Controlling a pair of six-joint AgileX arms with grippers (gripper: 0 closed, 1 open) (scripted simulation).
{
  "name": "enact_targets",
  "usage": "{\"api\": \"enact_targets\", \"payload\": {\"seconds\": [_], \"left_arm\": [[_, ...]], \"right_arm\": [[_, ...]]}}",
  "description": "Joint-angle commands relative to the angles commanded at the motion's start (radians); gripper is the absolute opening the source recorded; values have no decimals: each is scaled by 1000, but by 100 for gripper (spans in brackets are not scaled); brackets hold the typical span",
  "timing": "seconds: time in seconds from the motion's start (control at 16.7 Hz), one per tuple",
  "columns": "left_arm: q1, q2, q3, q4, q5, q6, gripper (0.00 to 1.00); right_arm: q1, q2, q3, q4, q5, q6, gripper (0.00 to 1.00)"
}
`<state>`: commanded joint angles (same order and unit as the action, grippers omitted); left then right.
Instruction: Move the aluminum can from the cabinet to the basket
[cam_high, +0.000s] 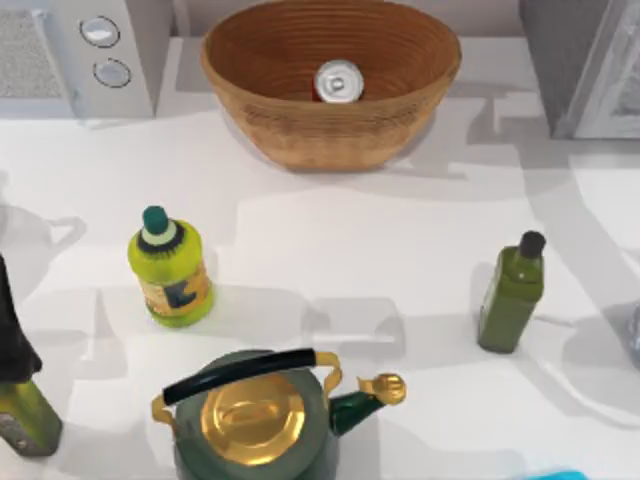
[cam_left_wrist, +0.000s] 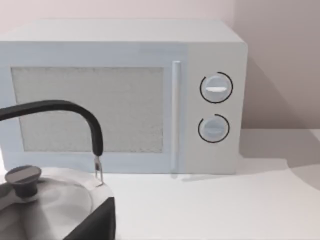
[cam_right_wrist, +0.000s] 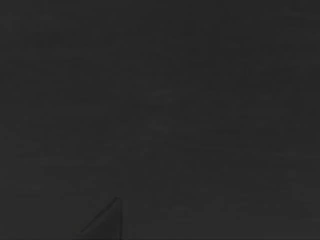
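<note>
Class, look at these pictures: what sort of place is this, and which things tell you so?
Probably a kitchen counter, in simulation: a white microwave with two knobs, a green and gold kettle, and oil bottles such as the dark green one on the white table.

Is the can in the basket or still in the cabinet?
In the basket. The can stands upright inside the basket, its silver top facing up, well apart from the cabinet.
</note>
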<state>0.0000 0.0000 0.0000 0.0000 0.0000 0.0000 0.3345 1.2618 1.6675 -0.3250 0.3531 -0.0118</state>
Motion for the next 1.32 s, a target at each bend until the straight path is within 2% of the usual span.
{"api": "enact_targets", "payload": {"seconds": [0.24, 0.48, 0.9, 1.14, 1.32], "left_arm": [[0, 0, 0, 0, 0, 0, 100], [0, 0, 0, 0, 0, 0, 100], [0, 0, 0, 0, 0, 0, 100], [0, 0, 0, 0, 0, 0, 100], [0, 0, 0, 0, 0, 0, 100]], "right_arm": [[-17, -235, -304, 110, -67, -14, 100], [-57, -535, -707, 209, -158, -19, 100], [-197, -1043, -1399, 295, -307, 0, 100], [-296, -1222, -1616, 316, -347, 11, 100], [-334, -1262, -1668, 325, -353, 12, 100]]}}
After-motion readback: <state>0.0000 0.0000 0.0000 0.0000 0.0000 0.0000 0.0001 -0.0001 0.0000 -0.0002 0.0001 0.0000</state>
